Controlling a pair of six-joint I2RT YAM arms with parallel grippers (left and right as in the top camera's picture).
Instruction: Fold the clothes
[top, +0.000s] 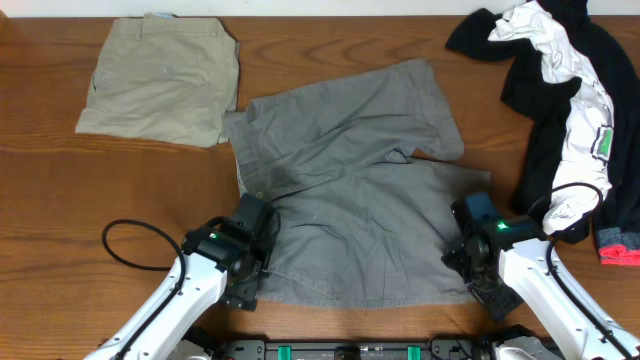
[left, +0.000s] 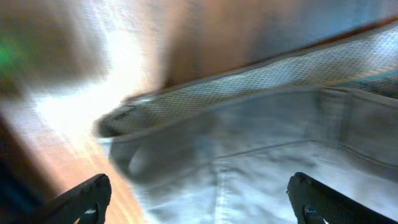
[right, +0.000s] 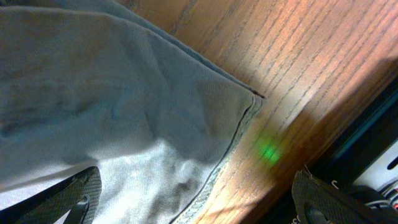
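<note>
The grey shorts (top: 350, 190) lie spread in the middle of the bench (top: 60, 200), partly folded, with one leg turned over toward the far side and creases running across the cloth. The near edge of the shorts lies between the two arms.

The left hand (top: 255, 255) sits at the shorts' near left corner. In its wrist view its two fingers (left: 84, 199) stand wide apart and the waistband, showing its mesh lining, lies loose between them; nothing is gripped. The right hand (top: 468, 255) sits at the near right corner. Its fingers (right: 74, 199) are likewise spread wide over the stitched hem, and it holds nothing.

The bench is brown wood with a strong grain, glossy enough to catch glare. A small green light spot (right: 268, 151) falls on it just beside the hem.

Folded beige khaki shorts (top: 160, 85) lie at the far left, their corner touching the grey ones. At the far right is a heap of black garments (top: 540, 110) with a white shirt (top: 570, 90) on top, and a black piece with a pink cuff (top: 620, 250) near the right edge. A black cable (top: 140, 245) loops on the wood by the left arm. A dark rail (top: 350, 350) runs along the bench's front edge.
</note>
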